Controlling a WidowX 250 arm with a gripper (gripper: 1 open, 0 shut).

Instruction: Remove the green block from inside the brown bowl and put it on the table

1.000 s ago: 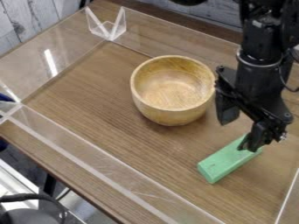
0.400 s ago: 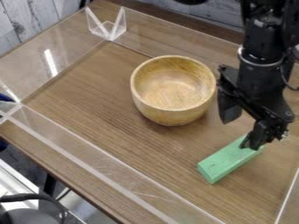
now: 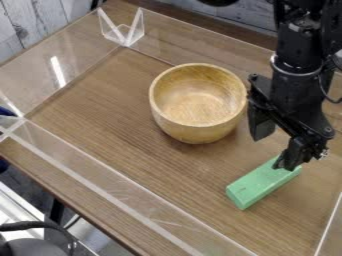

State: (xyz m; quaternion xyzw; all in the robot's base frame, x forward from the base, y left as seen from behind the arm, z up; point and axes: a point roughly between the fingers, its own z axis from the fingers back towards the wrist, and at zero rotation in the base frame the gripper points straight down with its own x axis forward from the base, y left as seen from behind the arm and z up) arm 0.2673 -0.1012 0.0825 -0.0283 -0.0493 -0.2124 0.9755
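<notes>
Camera | brown bowl (image 3: 198, 102) empty | green block (image 3: 259, 185) on table (image 3: 107, 110) | gripper (image 3: 278, 142) open

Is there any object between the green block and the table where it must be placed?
Nothing visible. The green block already lies flat on the table, outside the brown bowl. The open gripper stands at its far end.

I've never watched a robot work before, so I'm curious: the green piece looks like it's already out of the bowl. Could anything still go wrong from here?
Possibly. The open hand sits low over the green block, one finger at its far end, so lifting off might nudge or drag it. The block lies near the table's front right corner, by the clear wall. The arm also stands close beside the wooden bowl and could bump it while pulling away.
</notes>
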